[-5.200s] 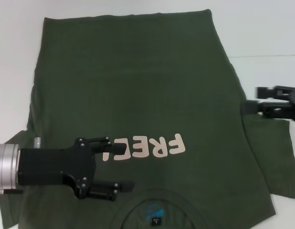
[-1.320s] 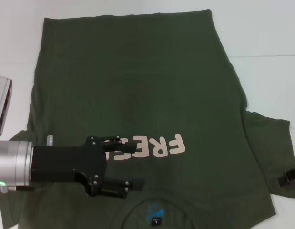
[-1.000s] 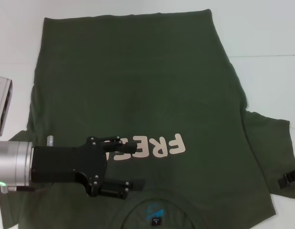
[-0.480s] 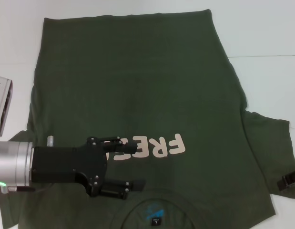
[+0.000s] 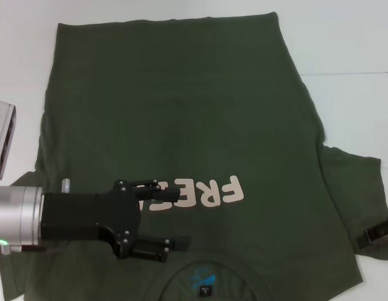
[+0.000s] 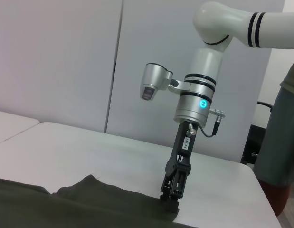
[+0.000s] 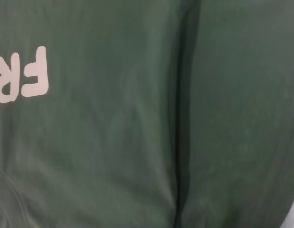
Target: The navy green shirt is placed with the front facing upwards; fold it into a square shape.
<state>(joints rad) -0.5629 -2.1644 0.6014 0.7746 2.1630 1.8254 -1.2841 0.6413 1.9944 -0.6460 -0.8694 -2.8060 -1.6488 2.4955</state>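
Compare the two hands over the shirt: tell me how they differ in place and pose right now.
The left hand lies out over the navy green shirt's chest, level, fingers spread open beside the lettering; the right hand stands upright, tip down on the sleeve hem. In the head view the left hand shows whole, while the right hand shows only at the picture's edge. Both are black and only the right meets the shirt.

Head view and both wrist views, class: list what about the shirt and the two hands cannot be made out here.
- Navy green shirt: collar and left sleeve cut off by the head view's edge.
- "FREE!" lettering: partly covered by the left hand.
- Right hand: mostly outside the head view; finger opening unclear in the left wrist view.
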